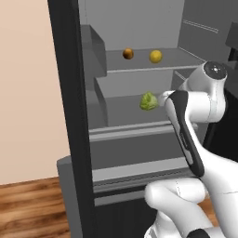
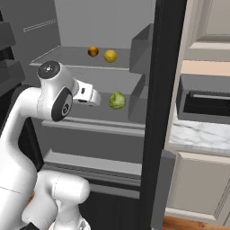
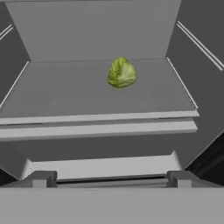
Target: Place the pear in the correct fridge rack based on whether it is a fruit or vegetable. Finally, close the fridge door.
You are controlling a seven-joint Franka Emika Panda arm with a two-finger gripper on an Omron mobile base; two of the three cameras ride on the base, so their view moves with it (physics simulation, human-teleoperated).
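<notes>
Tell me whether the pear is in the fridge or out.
In. The pear sits on the upper fridge rack beside the orange-brown fruit, one rack above the leafy green lump.

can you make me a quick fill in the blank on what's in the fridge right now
1. The pear lies on the upper fridge rack beside an ____ fruit.
2. The leafy green lump sits on the rack ____ the pear's.
3. The fridge door is ____.
4. Between the hand fingertips there is ____.

Missing words: orange-brown; below; open; nothing
</notes>
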